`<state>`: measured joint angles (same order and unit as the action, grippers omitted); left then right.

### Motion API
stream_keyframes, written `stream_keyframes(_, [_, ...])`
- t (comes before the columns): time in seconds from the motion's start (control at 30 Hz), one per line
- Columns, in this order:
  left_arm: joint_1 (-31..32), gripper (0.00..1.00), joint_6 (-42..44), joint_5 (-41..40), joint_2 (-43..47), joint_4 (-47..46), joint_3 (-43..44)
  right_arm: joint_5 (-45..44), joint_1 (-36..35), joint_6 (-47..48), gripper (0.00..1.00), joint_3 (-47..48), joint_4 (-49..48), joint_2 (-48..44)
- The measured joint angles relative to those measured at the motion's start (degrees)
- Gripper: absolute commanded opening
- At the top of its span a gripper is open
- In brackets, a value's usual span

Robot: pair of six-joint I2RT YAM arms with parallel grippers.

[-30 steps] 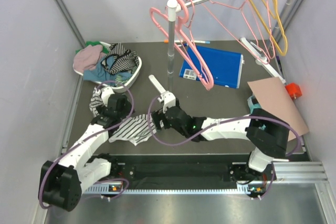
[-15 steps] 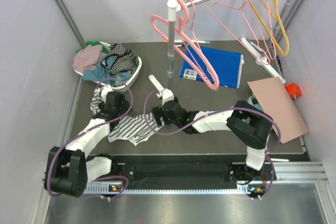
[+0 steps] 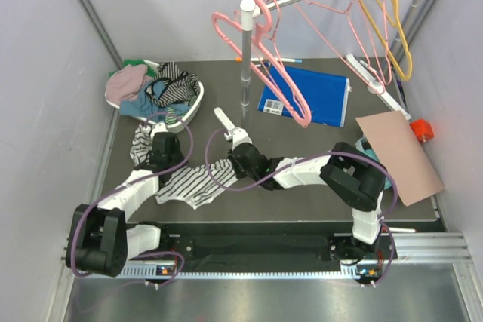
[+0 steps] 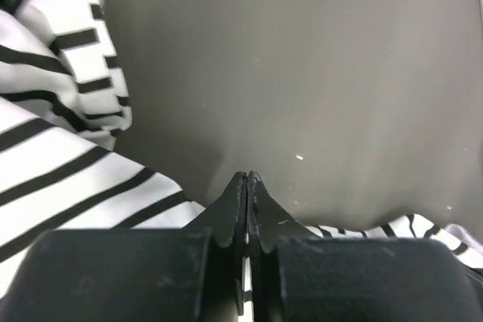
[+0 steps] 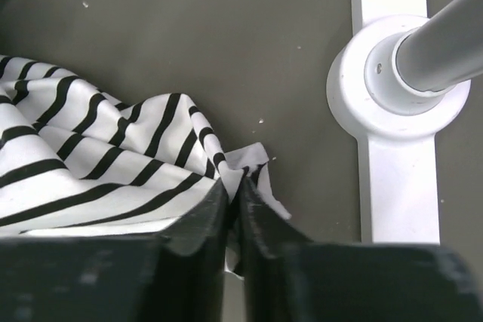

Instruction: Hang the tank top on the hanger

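The tank top [image 3: 189, 184], white with thin black stripes, lies crumpled on the dark mat between my two arms. My left gripper [image 3: 166, 157] is down at the middle of its back edge. In the left wrist view its fingers [image 4: 247, 177] are pressed together, with striped fabric [image 4: 45, 179] passing under and between them. My right gripper [image 3: 232, 162] is at the garment's right end. In the right wrist view its fingers [image 5: 235, 186] are shut on a bunched corner of the tank top [image 5: 90, 164]. The thin pink hanger [image 3: 326, 8] hangs on the rail at the back right, far from both grippers.
The rack's pole [image 3: 245, 65] stands just behind my right gripper, and its white foot [image 5: 392, 88] is close on the right. Chunky pink hangers [image 3: 264, 58] and a yellow hanger [image 3: 392, 20] hang on the rail. A white basket [image 3: 198, 99] of clothes, a blue folder [image 3: 309, 96] and cardboard [image 3: 396, 152] lie around.
Both grippers have gone from open to shut on the striped fabric. The right gripper came down to the garment's corner.
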<state>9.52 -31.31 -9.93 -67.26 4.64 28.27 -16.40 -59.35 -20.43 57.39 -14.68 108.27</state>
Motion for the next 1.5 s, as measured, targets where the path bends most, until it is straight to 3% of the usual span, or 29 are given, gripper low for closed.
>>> stream_keyframes(0.13, [0.0,0.0,0.15,2.69,0.0,-0.37,-0.39,0.61,0.0,-0.33,0.0,-1.46,-0.13,-0.94])
stream_keyframes(0.17, [0.0,0.06,0.15,3.3,0.02,-0.35,-0.39,0.7,0.0,-0.46,0.0,-2.21,0.0,-1.55])
stream_keyframes(0.23, [0.0,0.29,0.07,4.24,0.55,0.39,-0.39,0.87,0.0,-0.85,0.0,-3.82,0.24,-3.15])
stream_keyframes(0.27, [0.0,0.53,0.15,4.5,1.25,1.14,-0.39,0.87,-0.04,-1.27,0.0,-4.76,0.57,-4.13])
stream_keyframes(0.37, [0.0,0.77,0.15,4.28,5.25,4.35,-0.33,0.76,-0.11,-2.32,0.0,-7.8,1.46,-7.54])
stream_keyframes(0.47, [0.0,0.83,-0.11,2.54,10.88,7.89,0.2,0.07,-0.33,-3.65,0.0,-9.81,2.38,-10.08])
stream_keyframes(0.6, [0.0,0.84,-1.03,-0.96,15.78,10.21,0.52,-1.2,-0.83,-5.55,0.0,-11.39,3.56,-11.8])
stream_keyframes(0.93, [0.0,0.85,-4.96,-9.03,14.64,16.63,0.17,-3.39,-2.1,-9.07,0.0,-15.39,5.95,-16.2])
stream_keyframes(1.13, [0.0,0.84,-5.88,-13.09,15.23,17.03,0.17,-4.07,-2.14,-10.29,0.0,-17.92,7.37,-20.22])
stream_keyframes(1.23, [0.0,0.79,-6.25,-13.46,13.77,16.83,0.2,-4.35,-2.16,-10.69,0.0,-18.38,7.82,-21.2])
stream_keyframes(1.37, [0.0,0.52,-6.69,-11.45,11.28,14.49,-0.22,-4.63,-2.51,-10.91,0.0,-18.45,8.52,-22.6])
stream_keyframes(1.4, [0.0,0.3,-6.84,-10.56,10.82,13.18,-0.61,-4.72,-2.62,-10.93,0.0,-18.51,8.61,-23.12])
stream_keyframes(1.43, [0.0,0.17,-6.84,-9.73,10.27,11.85,-1.05,-4.81,-2.73,-10.97,0.0,-18.56,8.76,-23.54])
stream_keyframes(1.47, [-0.02,0.05,-7.19,-8.44,9.53,10.25,-1.51,-4.87,-2.8,-11.04,0.0,-18.8,8.85,-24.09])
stream_keyframes(1.5, [-0.07,0.0,-7.28,-7.17,8.68,8.72,-1.9,-4.94,-2.86,-11.15,0.0,-18.93,9.01,-24.55])
